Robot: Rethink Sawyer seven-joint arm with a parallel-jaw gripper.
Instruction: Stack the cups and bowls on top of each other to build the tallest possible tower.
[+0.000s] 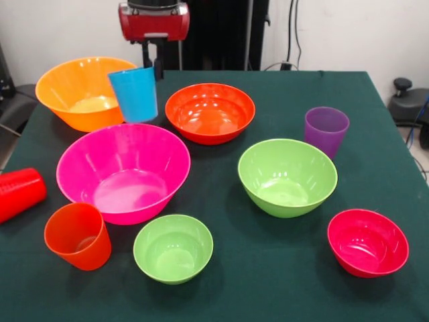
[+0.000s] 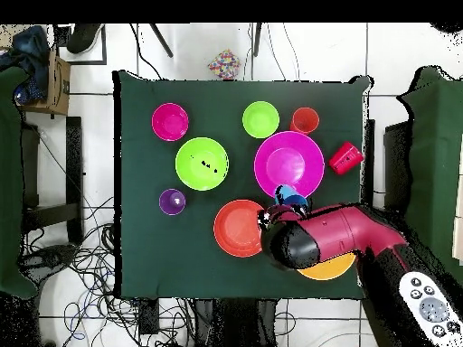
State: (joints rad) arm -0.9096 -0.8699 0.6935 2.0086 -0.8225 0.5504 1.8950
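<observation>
My gripper [image 1: 151, 67] hangs at the back left and is shut on the rim of the blue cup [image 1: 135, 94], held tilted above the table between the large orange bowl [image 1: 80, 90] and the shallow red-orange bowl [image 1: 210, 112]. In the overhead view the cup [image 2: 288, 195] peeks out from under the arm. The large pink bowl [image 1: 124, 171], medium green bowl [image 1: 287, 176], small green bowl [image 1: 173, 248] and small crimson bowl [image 1: 367, 241] each stand apart. The purple cup [image 1: 326, 131] and orange cup [image 1: 78, 236] stand upright. The red cup [image 1: 19, 193] lies on its side. Nothing is stacked.
The green cloth-covered table [image 1: 375, 134] carries everything. The red cup lies at the table's left edge in the front view. In the overhead view my arm [image 2: 335, 237] covers most of the orange bowl [image 2: 327, 269]. Cables lie on the floor around the table.
</observation>
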